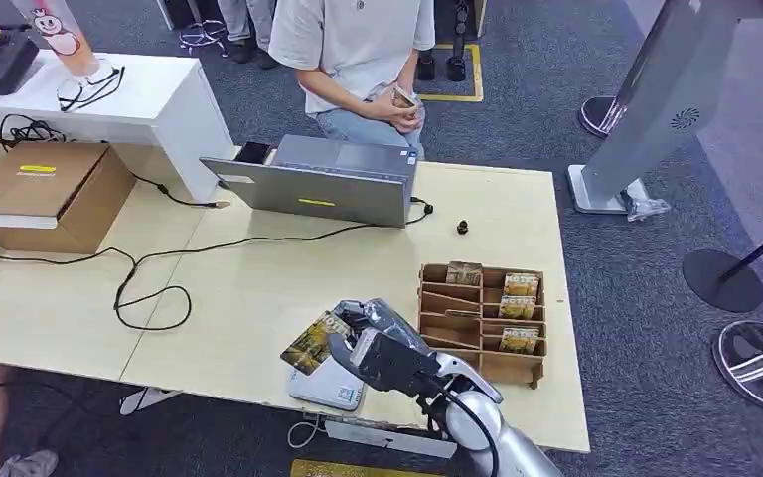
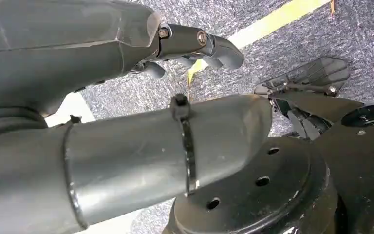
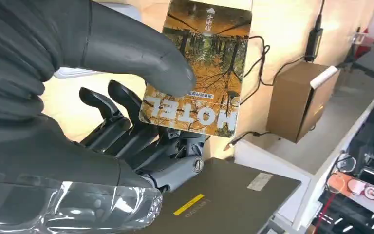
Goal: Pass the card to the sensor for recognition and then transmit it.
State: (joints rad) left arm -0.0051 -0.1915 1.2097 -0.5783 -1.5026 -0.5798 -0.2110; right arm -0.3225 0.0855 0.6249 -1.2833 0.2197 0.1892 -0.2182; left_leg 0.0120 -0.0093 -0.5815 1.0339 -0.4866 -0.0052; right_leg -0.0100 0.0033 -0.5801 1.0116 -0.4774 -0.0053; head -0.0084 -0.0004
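Note:
An orange hotel card (image 1: pixel 313 341) with an autumn forest print is pinched in my right hand (image 1: pixel 378 343), between the thumb (image 3: pixel 141 53) and the darker fingers underneath. The card (image 3: pixel 204 63) is held flat well above the left part of the white sensor pad (image 1: pixel 328 386), which lies at the table's front edge. Card and pad do not touch. My left hand (image 2: pixel 126 48) hangs over the carpeted floor and holds nothing, its fingers apart.
A wooden card rack (image 1: pixel 482 318) with several cards stands right of my hand. A grey laptop (image 1: pixel 323 184) sits at the table's far side, a seated person (image 1: pixel 358 60) behind it. A cardboard box (image 1: pixel 55 194) and black cables (image 1: pixel 149 288) lie at the left.

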